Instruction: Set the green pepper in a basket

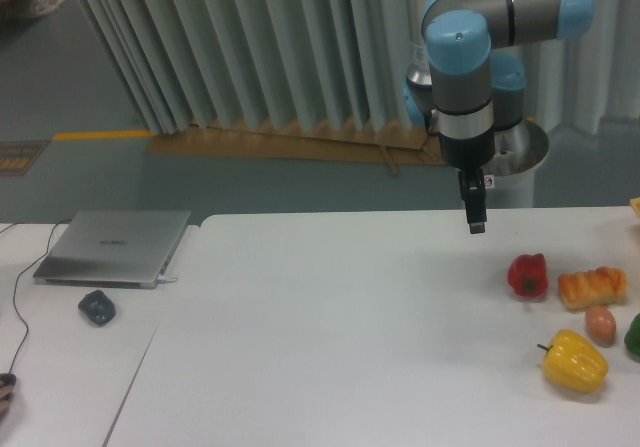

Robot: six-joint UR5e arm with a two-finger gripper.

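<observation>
Fingers of the two-finger gripper (476, 217) hang above the white table (350, 317), pointing down; seen edge-on, they read as one dark bar, so I cannot tell whether they are apart or together. Nothing appears to be held.

Single fixed view. Dark green glossy bell pepper (633, 336) sits at the right frame edge, mostly cut off, beside a small brownish potato-like item (600, 323), a yellow stemmed pepper (575, 361), a red pepper (528, 275) and a bread loaf (593, 287). Gripper is well apart from it, up and left.

Judgement: task not started; approach, grasp, carry and release all remain. No basket visible; a yellowish sliver at the right edge is unidentifiable.
</observation>
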